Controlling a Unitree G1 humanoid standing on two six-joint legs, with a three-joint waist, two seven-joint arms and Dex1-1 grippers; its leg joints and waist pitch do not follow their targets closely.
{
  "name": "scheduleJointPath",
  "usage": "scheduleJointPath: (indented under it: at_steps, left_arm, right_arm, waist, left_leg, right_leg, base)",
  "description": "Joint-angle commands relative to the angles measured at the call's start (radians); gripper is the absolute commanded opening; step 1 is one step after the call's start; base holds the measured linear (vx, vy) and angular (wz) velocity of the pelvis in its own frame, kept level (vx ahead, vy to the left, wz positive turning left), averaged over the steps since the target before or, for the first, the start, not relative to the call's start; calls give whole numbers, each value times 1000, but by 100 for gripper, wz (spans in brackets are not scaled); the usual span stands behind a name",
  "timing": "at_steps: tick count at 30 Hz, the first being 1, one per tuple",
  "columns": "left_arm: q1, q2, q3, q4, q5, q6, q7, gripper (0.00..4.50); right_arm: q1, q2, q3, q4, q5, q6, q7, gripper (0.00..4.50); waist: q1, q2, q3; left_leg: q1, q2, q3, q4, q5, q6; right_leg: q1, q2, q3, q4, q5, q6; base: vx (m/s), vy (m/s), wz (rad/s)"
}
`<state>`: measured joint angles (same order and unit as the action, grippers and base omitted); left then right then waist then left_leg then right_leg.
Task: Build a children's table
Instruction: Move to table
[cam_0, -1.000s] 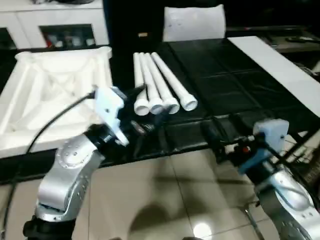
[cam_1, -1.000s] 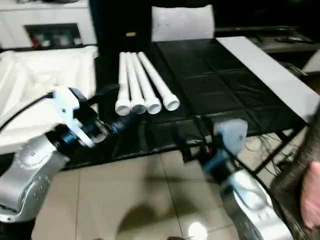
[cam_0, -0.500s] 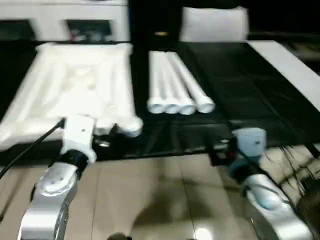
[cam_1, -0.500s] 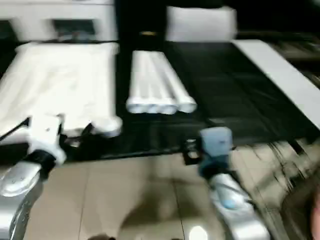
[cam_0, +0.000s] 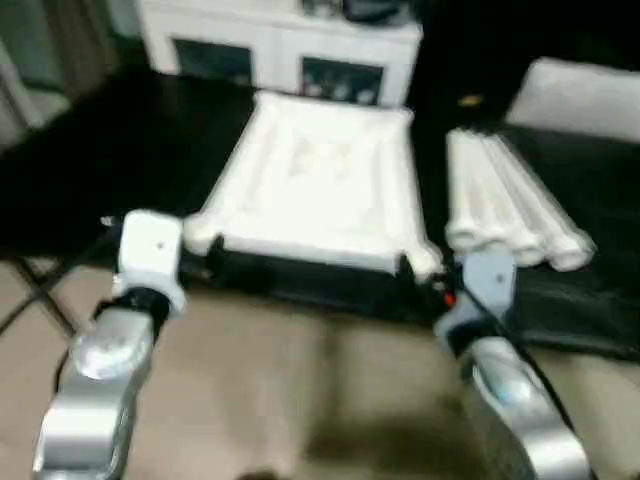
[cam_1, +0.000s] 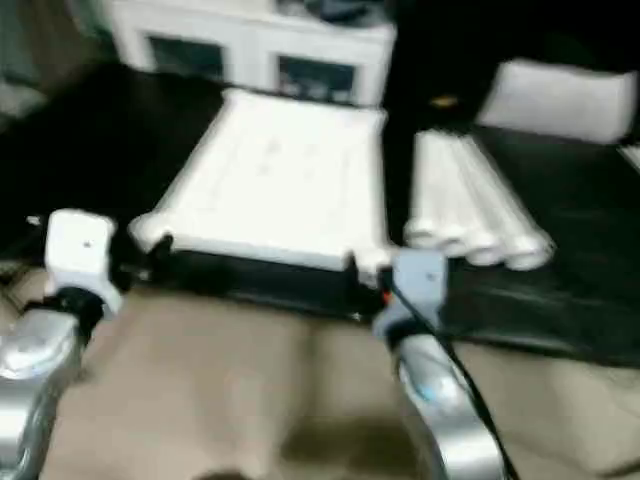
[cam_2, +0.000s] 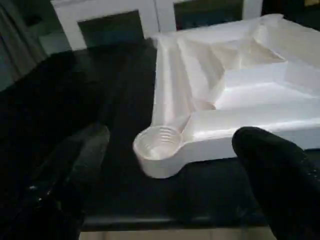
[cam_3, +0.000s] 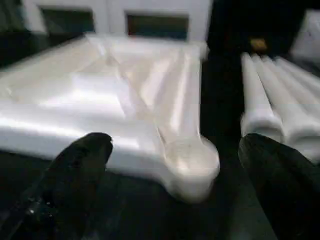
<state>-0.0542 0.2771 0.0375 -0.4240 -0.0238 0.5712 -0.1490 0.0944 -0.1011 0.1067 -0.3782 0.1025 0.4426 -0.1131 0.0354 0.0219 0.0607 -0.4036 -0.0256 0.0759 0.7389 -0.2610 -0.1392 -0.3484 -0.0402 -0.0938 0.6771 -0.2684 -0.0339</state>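
The white plastic table top (cam_0: 320, 185) lies upside down, ribbed underside up, on the black tabletop (cam_0: 110, 160), with the four tapered white legs (cam_0: 510, 205) bundled just to its right. Both the left gripper (cam_2: 170, 165) and right gripper (cam_3: 175, 165) have their fingers spread wide with nothing in them, each lined up on a near corner socket. Best bet is probably grabbing one leg near its thick end and keeping it straight over a round socket (cam_2: 157, 145); sockets are all empty so far.
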Motion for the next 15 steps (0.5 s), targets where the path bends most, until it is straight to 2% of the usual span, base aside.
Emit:
scheduleJointPath:
  at_steps: [1, 2, 3, 4, 5, 6, 7, 8, 9, 10, 11, 12, 13, 14, 15]
  left_arm:
    - [-17, -1, -16, 2, -4, 6, -13, 447]
    - [-21, -11, -16, 3, -21, 24, -23, 447]
    - [-23, -18, -18, 5, -30, 36, -30, 447]
    - [-24, -34, -21, 12, -38, 47, -32, 447]
    - [-25, -41, -24, 18, -39, 49, -29, 447]
    - [-24, -46, -26, 25, -37, 45, -25, 447]
    - [-20, -48, -27, 32, -33, 29, -21, 447]
    - [-16, -49, -30, 35, -29, 19, -18, 447]
    - [-10, -52, -36, 41, -24, 12, -9, 447]
    - [-8, -59, -38, 44, -24, 8, -2, 447]
    - [-4, -63, -39, 47, -22, 5, 4, 447]
    - [-6, -63, -49, 52, -10, 11, 10, 447]
    - [-14, -65, -64, 57, 2, 21, 15, 447]
    - [-16, -68, -70, 59, 8, 16, 19, 447]
    - [-18, -82, -67, 52, -3, 35, 19, 447]
  right_arm:
    - [8, 14, -24, -5, -13, 14, -17, 450]
    - [13, 24, -34, -9, -11, 22, -28, 450]
    - [16, 28, -40, -13, -14, 33, -37, 450]
    - [17, 27, -44, -14, -23, 46, -46, 450]
    - [15, 24, -45, -12, -25, 46, -44, 450]
    - [12, 33, -51, -14, -5, 37, -36, 450]
    - [8, 28, -43, -20, 1, 43, -22, 450]
    - [4, 20, -31, -21, -10, 41, -17, 450]
    - [-2, 3, -13, -17, -45, 26, -16, 450]
    - [-6, 5, -19, -14, -47, 19, -20, 450]
    - [-7, 15, -33, -13, -48, 16, -35, 450]
    - [-13, 22, -57, -10, -50, 19, -48, 450]
    - [-22, 17, -75, -6, -45, 22, -42, 450]
    - [-27, 20, -90, -7, -26, 32, -33, 450]
    - [-32, 22, -104, -16, -4, 50, -21, 450]
  waist:
    - [-35, 27, -12]
    - [-47, 71, -9]
    - [-72, 77, 1]
    - [-31, 84, 5]
    - [-43, 76, -7]
    - [-49, 50, -43]
    - [-57, -23, -102]
    - [-89, -17, -122]
    - [-121, 18, -72]
    - [-81, 71, -33]
    - [-124, 64, 2]
    - [-144, 50, 2]
    - [-90, 71, 10]
    - [-91, 34, -34]
    - [-96, -26, -76]
  left_leg:
    - [95, 286, -243, 78, -246, -68]
    - [85, 304, -274, -44, -561, -125]
    - [-45, 181, -227, -266, -902, -293]
    - [-42, 129, -163, -319, -937, -323]
    - [-44, 113, -141, -326, -881, -329]
    - [-41, 61, -84, -323, -653, -435]
    - [73, 131, -84, 4, -268, -345]
    - [72, 186, -113, 52, -17, -181]
    - [-24, 305, -208, 92, 75, -77]
    - [92, 327, -288, 30, -178, -174]
    - [4, 288, -252, -166, -496, -282]
    - [-105, 183, -187, -300, -996, -283]
    - [-116, 168, -169, -340, -1090, -212]
    - [-96, 154, -96, -258, -854, -126]
    - [31, 148, -74, -17, -441, -119]
  right_leg:
    - [-15, -241, 73, -143, -256, -108]
    - [-5, -160, 29, -22, -198, -52]
    - [19, -9, -12, 133, -113, 45]
    - [21, 20, -27, 156, -84, 1]
    - [39, 14, -29, 145, -85, -34]
    - [78, -18, -31, 81, -149, -112]
    - [-11, -272, 74, -58, -254, -158]
    - [17, -336, 102, -99, -121, -136]
    - [100, -429, 98, -103, 38, -220]
    - [24, -241, 5, 3, -76, -75]
    - [-1, -101, -1, 137, -115, -12]
    - [86, -34, -39, 165, -151, 22]
    - [99, -38, -24, 185, -197, 4]
    - [88, -67, 20, 138, -279, -48]
    - [-27, -228, 91, -45, -493, -79]
  base:
    - [-73, 285, -11]
    - [-73, 285, -11]
    - [-119, 293, -16]
    - [-126, 212, 2]
    - [-126, 212, 2]
    - [-111, 143, 6]
    - [0, 0, 0]
    - [0, 0, 0]
    - [73, 1, -25]
    - [-87, 171, -16]
    - [-87, 171, -16]
    - [-216, 196, -10]
    - [-195, 70, -2]
    - [-195, 70, -2]
    - [-104, -17, 20]
